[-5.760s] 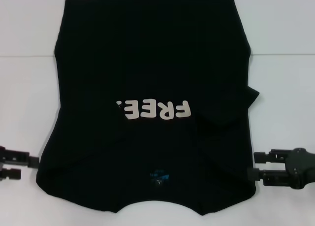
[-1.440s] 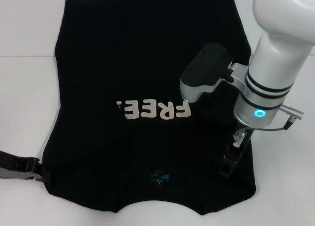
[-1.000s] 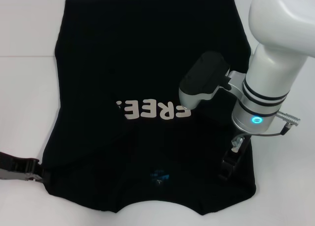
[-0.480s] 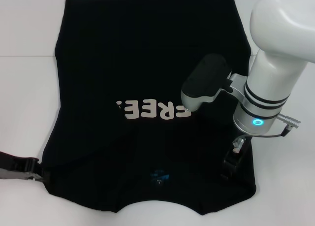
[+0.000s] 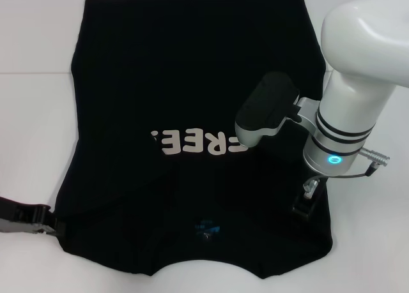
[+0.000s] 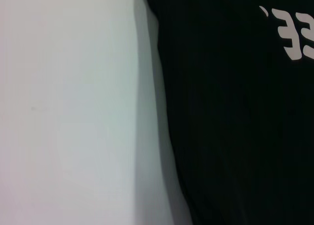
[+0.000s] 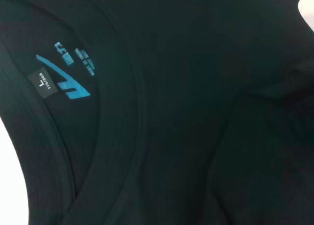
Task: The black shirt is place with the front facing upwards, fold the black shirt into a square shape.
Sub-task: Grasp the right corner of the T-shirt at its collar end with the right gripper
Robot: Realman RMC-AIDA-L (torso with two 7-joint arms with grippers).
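Note:
The black shirt point(image 5: 192, 69) lies flat on the white table, collar toward me, with both sleeves folded in. Its white letters point(image 5: 198, 143) read upside down across the middle, and the blue neck label point(image 5: 206, 229) sits near the front. My right gripper point(image 5: 303, 207) points down onto the shirt's right shoulder area, right of the label. My left gripper point(image 5: 38, 221) rests low at the shirt's front left corner, touching its edge. The right wrist view shows the collar point(image 7: 137, 112) and label point(image 7: 61, 83) close up. The left wrist view shows the shirt's side edge point(image 6: 167, 112) and letters point(image 6: 294, 38).
The white table point(image 5: 32, 146) surrounds the shirt, with bare strips on the left and right. A seam line point(image 5: 32, 73) crosses the table at the back. The right arm's white body point(image 5: 348, 108) hangs over the shirt's right half.
The right arm came from the shirt's right edge to over the shirt's right side. Its gripper lowered onto the shirt. The left gripper stayed at the corner.

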